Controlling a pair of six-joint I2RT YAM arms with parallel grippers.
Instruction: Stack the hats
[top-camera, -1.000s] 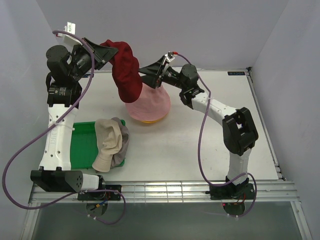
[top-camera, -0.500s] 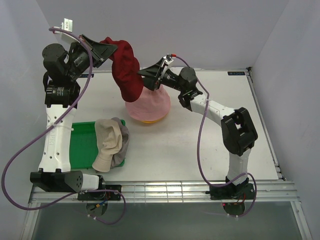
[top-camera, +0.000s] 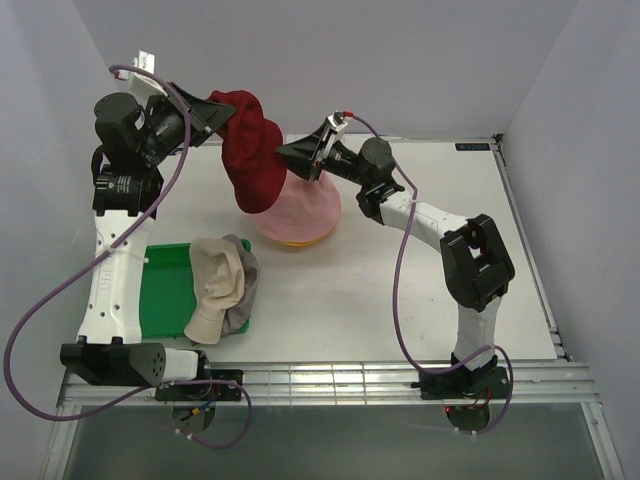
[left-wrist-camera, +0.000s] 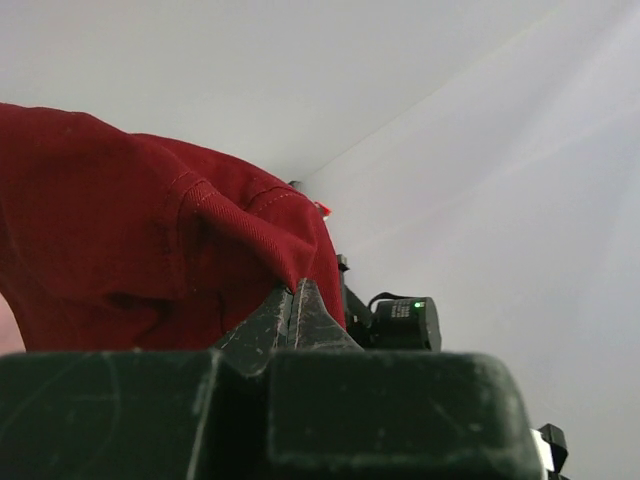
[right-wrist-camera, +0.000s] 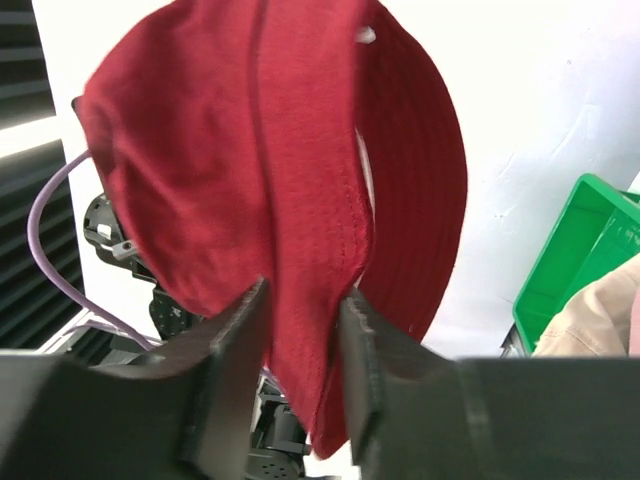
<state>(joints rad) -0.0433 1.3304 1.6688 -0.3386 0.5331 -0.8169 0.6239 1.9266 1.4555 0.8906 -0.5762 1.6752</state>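
A dark red hat (top-camera: 252, 150), pink hat (top-camera: 305, 205), green tray (top-camera: 165, 290).

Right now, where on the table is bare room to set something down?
Free: table between the right arm and right wall; also near middle, between cream hat and that arm. Crowded: green tray at left, pink hat at back.

A robotics lab test cell: a bare white worktop (top-camera: 330, 300) boxed in by blank pale walls (top-camera: 400, 60). The left arm (top-camera: 110, 280) and right arm (top-camera: 480, 265) are bolted to a metal rail (top-camera: 340, 380), with loose purple cables (top-camera: 397, 290).
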